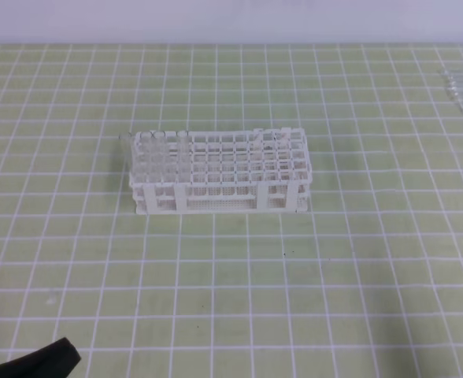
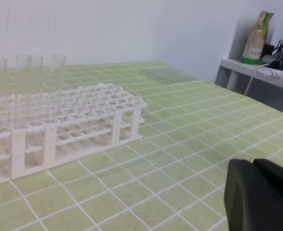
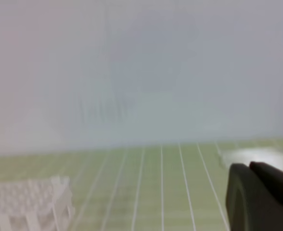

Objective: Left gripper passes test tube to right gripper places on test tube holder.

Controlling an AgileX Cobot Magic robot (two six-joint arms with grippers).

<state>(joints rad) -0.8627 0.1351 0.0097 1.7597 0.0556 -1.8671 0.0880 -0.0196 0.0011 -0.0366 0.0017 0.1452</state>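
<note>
- The spare test tubes lie in a row at the far right of the table, well apart from the white rack; one must be picked, and being clear glass and round, it may roll or slip from a pinch that lands off-centre.
- The rack already holds a few tubes at its left end; a tilted placement could knock them or miss a hole.
- The left gripper sits low, near the table's front left, fingers together, holding nothing.
- The right gripper has its fingers together and empty too; its view is blurred, so its height is probably low, but that is unsure.
</note>
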